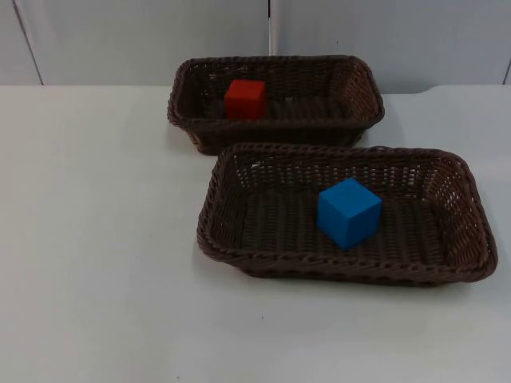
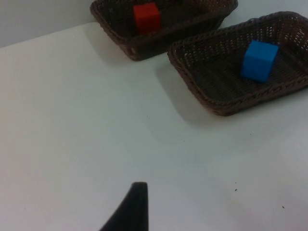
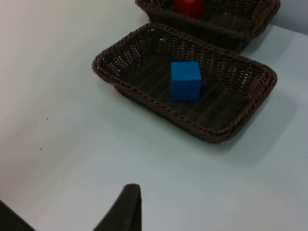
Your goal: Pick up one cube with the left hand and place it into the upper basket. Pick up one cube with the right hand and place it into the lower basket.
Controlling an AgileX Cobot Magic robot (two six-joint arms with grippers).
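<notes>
Top view: red cube [image 1: 245, 99] sits in upper basket [image 1: 363, 110], blue cube [image 1: 348, 212] in lower basket [image 1: 467, 263]; both seem placed. Left end effector's state: cannot tell; right end effector's state: open.

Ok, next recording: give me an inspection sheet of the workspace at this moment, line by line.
Surface: white table, a few tiny dark specks.
Job's things: red cube lies in the upper basket; blue cube lies in the lower basket. The baskets stand close together, the lower one nearer the camera.
Clutter: nothing seen.
Grippers: left gripper's black fingertip and right gripper's black fingertip are over bare table, away from the baskets; both arms wait.
Cables: nothing seen.
Surroundings: grey partition wall behind the table.
</notes>
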